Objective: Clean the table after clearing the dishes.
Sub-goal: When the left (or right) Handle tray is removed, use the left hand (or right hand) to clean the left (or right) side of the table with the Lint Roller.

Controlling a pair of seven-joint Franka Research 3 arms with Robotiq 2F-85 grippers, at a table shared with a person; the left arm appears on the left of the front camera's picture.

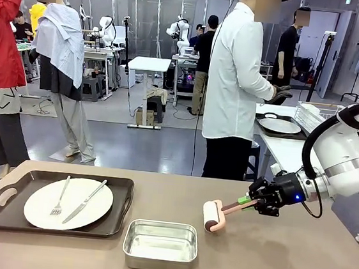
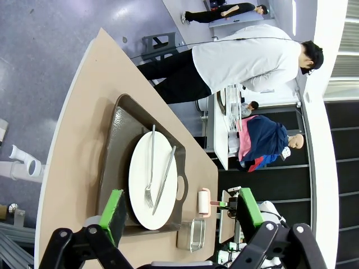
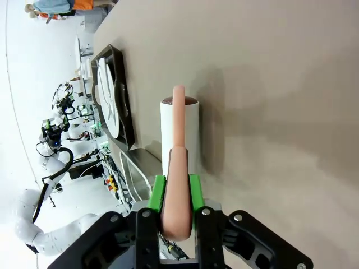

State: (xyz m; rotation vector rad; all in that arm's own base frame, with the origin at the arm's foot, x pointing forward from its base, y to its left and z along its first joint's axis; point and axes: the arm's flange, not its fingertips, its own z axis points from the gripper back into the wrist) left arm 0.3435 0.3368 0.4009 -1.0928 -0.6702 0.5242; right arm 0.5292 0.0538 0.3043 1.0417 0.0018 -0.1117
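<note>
On the brown table (image 1: 269, 259), front left, a dark tray (image 1: 4, 215) holds a white plate (image 1: 37, 203) with a fork (image 1: 60, 200) and a knife (image 1: 86, 202). A second plate on a dark tray (image 1: 279, 126) sits on the white table behind, beside a person in a white shirt (image 1: 236, 83). My right gripper (image 1: 253, 199) is shut on the pink handle of a roller (image 1: 211, 216), whose white roll (image 3: 179, 131) seems to rest on the tabletop (image 3: 269, 84). My left gripper (image 2: 182, 213) hangs open high off to the side of the tray (image 2: 115, 145) and plate (image 2: 140, 185).
An empty steel pan (image 1: 162, 225) stands at the front middle, between the tray and the roller. The person (image 2: 241, 56) stands at the far side, turned toward the white table (image 1: 280, 151). Bare tabletop stretches to the right of the pan.
</note>
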